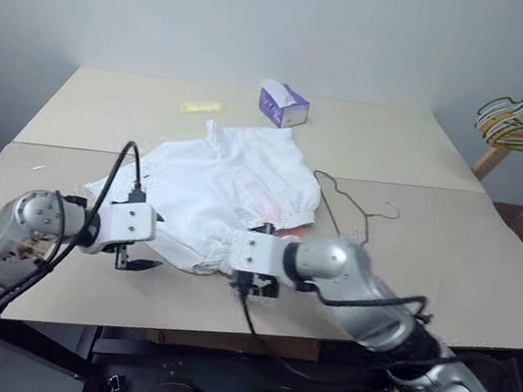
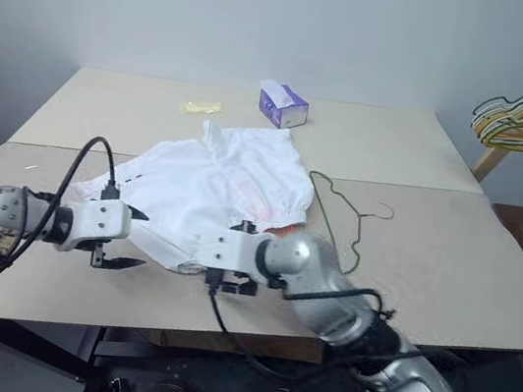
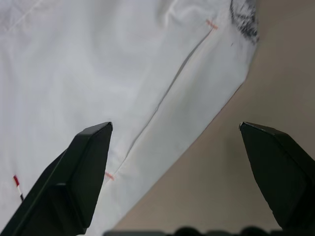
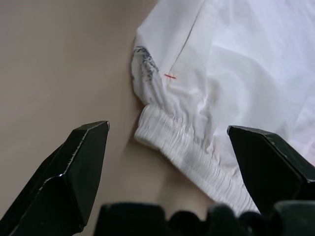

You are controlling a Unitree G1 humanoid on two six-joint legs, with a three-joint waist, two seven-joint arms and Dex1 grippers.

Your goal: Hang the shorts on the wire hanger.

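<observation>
The shorts [image 1: 222,195] lie crumpled at the worktop's [image 1: 487,281] centre, the wire hanger [image 1: 344,209] just beside them at three o'clock. Both the left pincer [image 1: 136,264] and right pincer [image 1: 255,287] gape empty over their near edge.

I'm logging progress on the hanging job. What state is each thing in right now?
shorts: crumpled flat on the table, not held, not hung.
wire hanger: lying flat on the table, partly under the shorts' edge.
left gripper: open, holding nothing, by the shorts' near edge.
right gripper: open, holding nothing, over the elastic waistband.
tissue box: upright, tissue sticking out.
</observation>
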